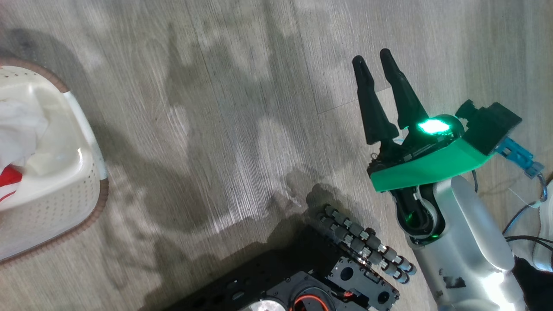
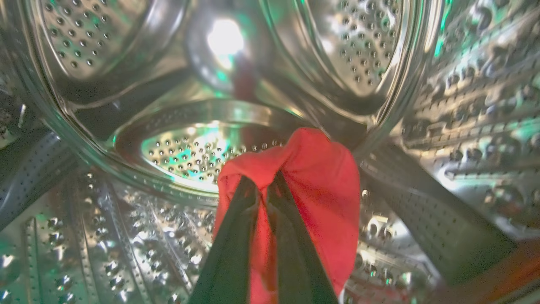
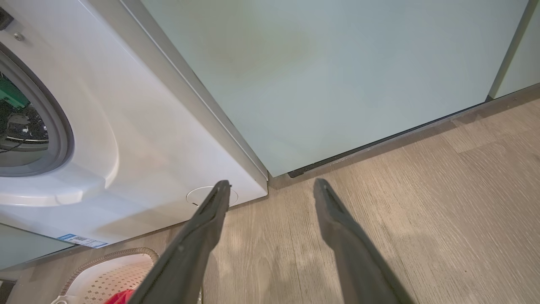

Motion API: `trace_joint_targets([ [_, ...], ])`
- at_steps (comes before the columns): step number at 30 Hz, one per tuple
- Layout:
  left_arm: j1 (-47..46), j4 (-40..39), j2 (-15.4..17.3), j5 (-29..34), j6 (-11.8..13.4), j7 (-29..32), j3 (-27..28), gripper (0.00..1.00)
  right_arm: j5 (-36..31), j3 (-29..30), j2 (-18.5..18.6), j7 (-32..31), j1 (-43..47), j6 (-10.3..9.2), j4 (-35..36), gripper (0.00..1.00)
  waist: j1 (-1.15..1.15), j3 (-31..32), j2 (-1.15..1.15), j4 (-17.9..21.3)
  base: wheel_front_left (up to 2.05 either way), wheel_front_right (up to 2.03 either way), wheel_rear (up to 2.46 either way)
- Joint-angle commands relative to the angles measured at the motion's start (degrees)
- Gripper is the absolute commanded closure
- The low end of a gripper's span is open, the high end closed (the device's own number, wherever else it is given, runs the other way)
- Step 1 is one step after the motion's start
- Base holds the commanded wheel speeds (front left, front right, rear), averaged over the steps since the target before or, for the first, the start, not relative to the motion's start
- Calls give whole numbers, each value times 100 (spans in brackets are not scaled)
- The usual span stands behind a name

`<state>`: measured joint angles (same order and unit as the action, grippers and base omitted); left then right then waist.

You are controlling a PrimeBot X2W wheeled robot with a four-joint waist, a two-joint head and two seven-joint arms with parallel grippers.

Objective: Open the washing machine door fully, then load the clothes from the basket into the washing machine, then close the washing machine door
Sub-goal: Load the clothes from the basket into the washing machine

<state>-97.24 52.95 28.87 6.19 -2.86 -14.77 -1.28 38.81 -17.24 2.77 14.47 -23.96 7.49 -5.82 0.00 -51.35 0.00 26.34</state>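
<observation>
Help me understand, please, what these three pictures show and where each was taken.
This is a wheeled robot with two arms, each ending in a two-fingered pincer. The head camera looks down at the floor: the open right pincer hangs over it, and a basket with clothes stands at the left. The left wrist camera looks inside the steel drum, where the left pincer is shut on a red cloth. The right wrist camera shows the washer front beside a pale cabinet.
</observation>
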Motion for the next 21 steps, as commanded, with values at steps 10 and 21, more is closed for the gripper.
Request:
trace_joint_targets([
  [10, -208, 347, 280, 46, 119, -22, -226, 0, -73, -109, 10, 52, 127, 0, 98, 0, 0, 42, 0, -15, 0, 0, 0],
  [21, 157, 331, 164, -312, 75, -22, -199, 0, -322, 80, 10, 52, 93, 0, 27, 0, 0, 405, 0, -163, 0, 0, 0],
])
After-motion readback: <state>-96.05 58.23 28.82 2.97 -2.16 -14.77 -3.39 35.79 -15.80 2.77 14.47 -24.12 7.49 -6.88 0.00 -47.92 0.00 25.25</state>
